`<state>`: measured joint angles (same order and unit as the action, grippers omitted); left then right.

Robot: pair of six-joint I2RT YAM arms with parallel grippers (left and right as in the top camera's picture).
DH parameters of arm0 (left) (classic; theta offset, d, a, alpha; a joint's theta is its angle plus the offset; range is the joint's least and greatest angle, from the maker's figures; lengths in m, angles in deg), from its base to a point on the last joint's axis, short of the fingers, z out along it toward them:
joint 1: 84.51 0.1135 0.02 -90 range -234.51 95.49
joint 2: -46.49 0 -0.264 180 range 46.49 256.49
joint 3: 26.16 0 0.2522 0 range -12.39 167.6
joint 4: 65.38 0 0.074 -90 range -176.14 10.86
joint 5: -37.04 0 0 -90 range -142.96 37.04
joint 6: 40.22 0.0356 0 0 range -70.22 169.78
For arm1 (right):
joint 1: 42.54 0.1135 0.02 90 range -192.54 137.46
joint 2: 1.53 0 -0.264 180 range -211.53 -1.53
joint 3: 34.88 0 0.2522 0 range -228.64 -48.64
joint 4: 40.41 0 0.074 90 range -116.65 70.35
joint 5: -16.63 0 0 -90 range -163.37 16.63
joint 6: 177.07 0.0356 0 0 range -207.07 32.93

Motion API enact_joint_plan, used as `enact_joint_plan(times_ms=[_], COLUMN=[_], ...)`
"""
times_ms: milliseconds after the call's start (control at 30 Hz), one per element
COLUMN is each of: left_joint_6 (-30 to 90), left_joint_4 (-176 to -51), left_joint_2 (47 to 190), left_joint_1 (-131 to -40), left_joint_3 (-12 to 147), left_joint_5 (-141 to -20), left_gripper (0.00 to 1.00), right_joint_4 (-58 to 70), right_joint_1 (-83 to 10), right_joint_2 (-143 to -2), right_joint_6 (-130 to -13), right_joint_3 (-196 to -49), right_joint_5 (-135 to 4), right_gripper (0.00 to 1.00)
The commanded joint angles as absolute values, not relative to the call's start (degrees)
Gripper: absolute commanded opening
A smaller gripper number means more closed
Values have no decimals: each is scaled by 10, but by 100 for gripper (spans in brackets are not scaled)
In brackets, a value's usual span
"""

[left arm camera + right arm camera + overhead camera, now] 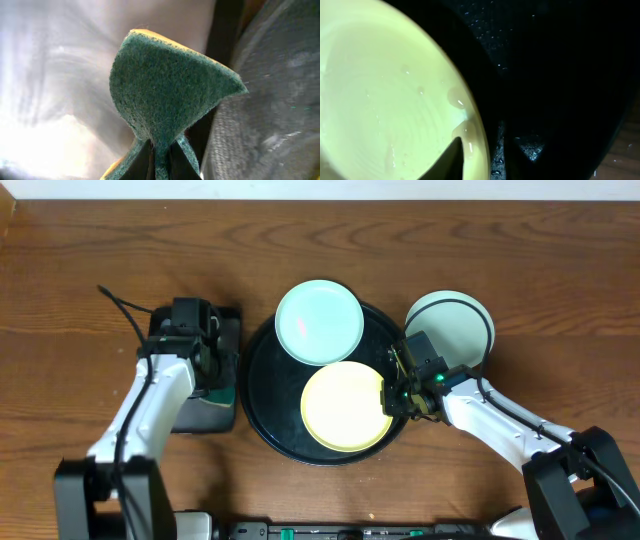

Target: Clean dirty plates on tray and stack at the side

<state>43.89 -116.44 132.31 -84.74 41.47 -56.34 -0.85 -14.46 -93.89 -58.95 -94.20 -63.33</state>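
A wooden table (80, 260) is seen from above, with a large round black tray (262, 420) at its centre. 2 plates are held on the tray. A pale aqua plate (319, 321) is set at the far side, its edge reaching over the tray's rim. A pale yellow plate (345, 406) is laid flat on the near right part of the tray, and its far edge meets the aqua plate. A 2nd aqua plate (455, 325) is placed on the table, off the tray and just beside its far right rim, with a dark cable (475, 308) curving across it.

The right gripper (400, 392) is positioned at the right edge of the yellow plate. In the right wrist view, 1 dark finger is seen inside the plate's rim and the other outside it, over the black tray. The rim is not pinched; the fingers are merely parted around it. Water droplets are seen on the yellow plate and on the tray beside it.

The left gripper (208, 360) is held over a smaller black rectangular tray (200, 418) just to the left of the round tray. A green scouring sponge (165, 85) with a yellow backing is clamped tightly between its fingers, fanning out beyond the tips.
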Motion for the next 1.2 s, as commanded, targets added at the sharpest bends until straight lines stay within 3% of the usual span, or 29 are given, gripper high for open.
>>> enact_joint_plan(times_ms=[0, 133, 267, 433, 500, 767, 1167], left_joint_6=[436, 391, 310, 261, 261, 261, 261], left_joint_4=[-1166, -1166, -1169, -1196, -1226, -1330, -1346], left_joint_2=[1260, 1183, 1090, 1007, 984, 959, 966], left_joint_1=[-849, -849, -849, -849, -849, -849, -849], left_joint_3=[420, 420, 420, 420, 420, 420, 420], left_joint_5=[-570, -568, -568, -568, -563, -417, -408], left_gripper=[7, 8, 8, 8, 8, 8, 8], right_joint_4=[-9, -9, -11, -23, -22, 7, 195], right_joint_1=[-136, -136, -132, -119, -114, -122, -121], right_joint_2=[-941, -941, -941, -941, -941, -939, -879], right_joint_6=[-589, -589, -589, -589, -589, -589, -614], right_joint_3=[-939, -938, -935, -928, -928, -951, -1135], right_joint_5=[-630, -632, -641, -642, -646, -638, -637], right_gripper=[26, 23, 13, 10, 1, 1, 1])
